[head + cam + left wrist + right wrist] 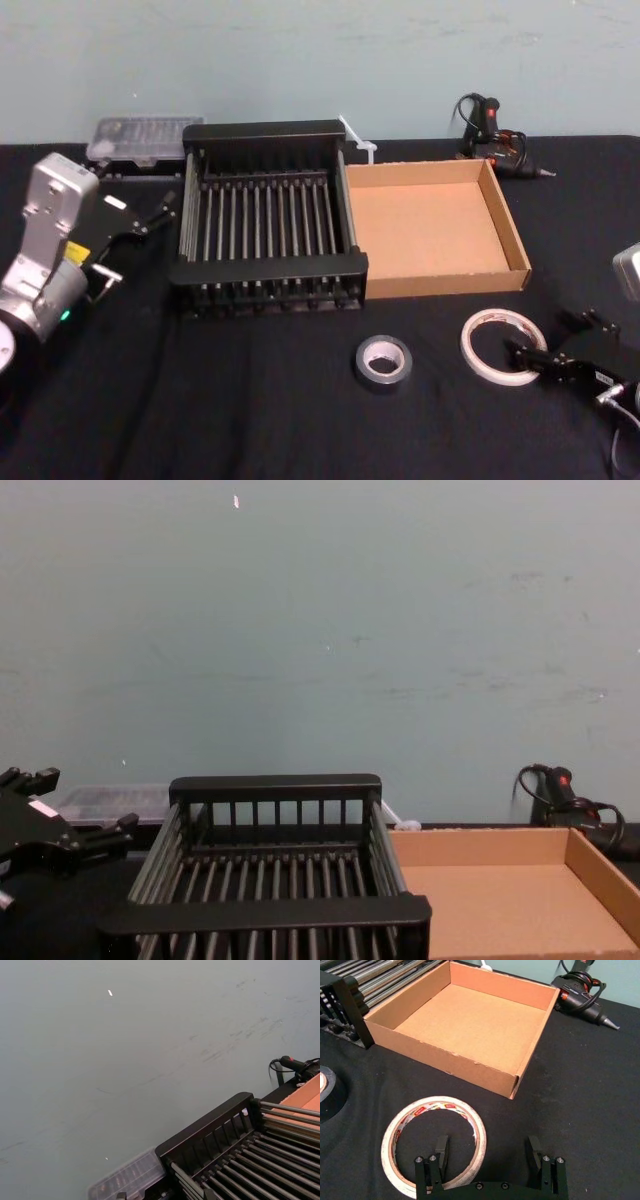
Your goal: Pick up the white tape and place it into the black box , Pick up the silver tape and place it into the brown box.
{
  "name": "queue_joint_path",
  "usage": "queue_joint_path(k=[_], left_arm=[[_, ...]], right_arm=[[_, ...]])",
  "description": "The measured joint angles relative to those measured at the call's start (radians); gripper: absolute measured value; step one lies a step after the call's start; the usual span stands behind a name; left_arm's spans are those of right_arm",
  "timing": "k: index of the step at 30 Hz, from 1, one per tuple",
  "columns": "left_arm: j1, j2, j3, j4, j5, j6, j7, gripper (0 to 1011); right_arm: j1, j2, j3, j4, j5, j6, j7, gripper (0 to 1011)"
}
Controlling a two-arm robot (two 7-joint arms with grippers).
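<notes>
The white tape lies flat on the black table in front of the brown box. My right gripper hovers open at its right side. In the right wrist view one finger is over the white tape's hole and the other stands outside the ring, so my right gripper straddles the ring's wall. To the left of that roll the silver tape rests flat. The black box stands left of the brown box. Left of the black box my left gripper is held open with nothing in it.
A glue gun lies at the back right, beyond the brown box. A clear plastic case sits behind the black box at the back left, against the pale wall. A small white object lies between the boxes at the back.
</notes>
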State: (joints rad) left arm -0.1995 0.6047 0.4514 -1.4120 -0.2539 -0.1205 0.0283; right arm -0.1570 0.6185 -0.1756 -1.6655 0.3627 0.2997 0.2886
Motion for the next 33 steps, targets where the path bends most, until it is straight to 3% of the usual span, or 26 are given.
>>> queue_joint_path(k=[15, 19, 33], left_arm=[[0.000, 0.000, 0.000, 0.000, 0.000, 0.000, 0.000, 1002], [0.000, 0.000, 0.000, 0.000, 0.000, 0.000, 0.000, 1001], [0.000, 0.000, 0.000, 0.000, 0.000, 0.000, 0.000, 1001]], right_arm=[[-0.001, 0.002, 0.000, -0.002, 0.002, -0.001, -0.004, 969], [-0.001, 0.002, 0.000, -0.003, 0.003, -0.001, -0.005, 891], [-0.002, 0.003, 0.000, -0.004, 0.004, -0.001, -0.007, 453]])
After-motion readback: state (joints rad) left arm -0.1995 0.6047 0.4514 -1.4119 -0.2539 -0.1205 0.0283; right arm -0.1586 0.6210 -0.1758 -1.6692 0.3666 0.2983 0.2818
